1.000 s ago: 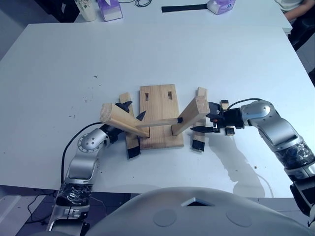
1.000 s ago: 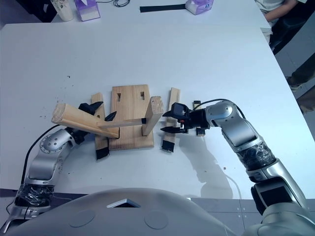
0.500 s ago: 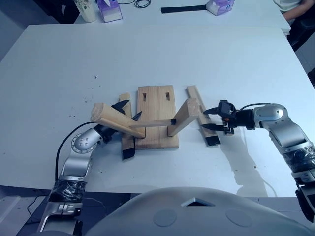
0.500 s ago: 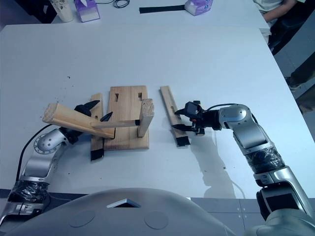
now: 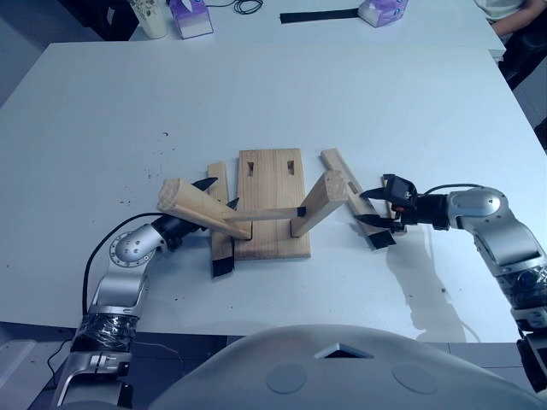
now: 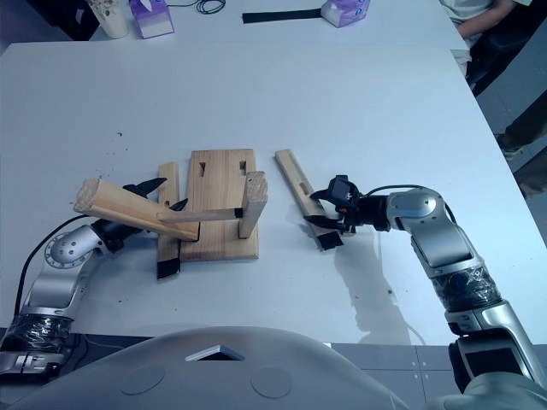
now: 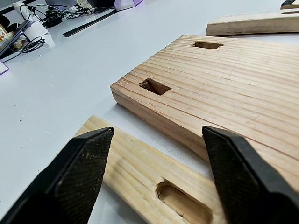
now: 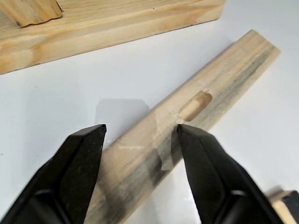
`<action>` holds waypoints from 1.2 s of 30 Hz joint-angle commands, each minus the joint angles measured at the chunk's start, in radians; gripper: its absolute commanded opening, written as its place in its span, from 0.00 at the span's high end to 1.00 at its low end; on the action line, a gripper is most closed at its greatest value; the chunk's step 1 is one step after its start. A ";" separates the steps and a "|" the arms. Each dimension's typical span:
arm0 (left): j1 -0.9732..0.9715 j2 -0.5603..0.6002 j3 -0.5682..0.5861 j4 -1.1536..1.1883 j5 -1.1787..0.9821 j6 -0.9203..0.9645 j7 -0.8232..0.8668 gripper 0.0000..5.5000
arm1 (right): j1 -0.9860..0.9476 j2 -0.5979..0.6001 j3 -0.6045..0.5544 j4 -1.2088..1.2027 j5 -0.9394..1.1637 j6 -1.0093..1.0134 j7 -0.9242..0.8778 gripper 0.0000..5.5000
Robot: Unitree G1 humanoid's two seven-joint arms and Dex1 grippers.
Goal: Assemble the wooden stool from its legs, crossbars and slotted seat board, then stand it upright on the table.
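Wooden leg [image 8: 224,79] straddled by right end effector [image 8: 140,129]

White tabletop [image 5: 282,94]: matte, evenly lit, a few dark specks [image 5: 164,134] left of centre. Second white table [image 5: 427,26] along upper edge, bearing:
- patterned cup [image 5: 152,17], upper left
- two purple tissue boxes [image 5: 191,17] [image 5: 382,10]
- black strip [image 5: 318,14]
- coiled black cable [image 5: 249,5]

Grey floor [image 6: 523,81]: right edge.

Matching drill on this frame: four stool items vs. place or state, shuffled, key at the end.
1. seat board
2. crossbar
3. right gripper
4. left loose leg

A. open, astride the right loose leg
B. lying flat, slots facing up
C. joins two tilted legs
D. flat beside the board's left edge

Pairs: 1-B, 2-C, 3-A, 4-D
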 commanded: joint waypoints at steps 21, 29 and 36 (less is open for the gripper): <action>0.019 -0.006 -0.006 0.020 0.039 0.044 0.041 0.36 | -0.284 0.249 0.106 0.282 -0.106 -0.114 -0.014 0.49; 0.014 0.009 0.006 0.025 0.033 0.045 0.032 0.36 | -0.250 0.235 0.126 0.359 -0.151 -0.159 -0.004 0.49; 0.018 0.025 0.014 0.024 0.033 0.040 0.023 0.36 | -0.216 0.205 0.107 0.403 -0.170 -0.194 -0.004 0.49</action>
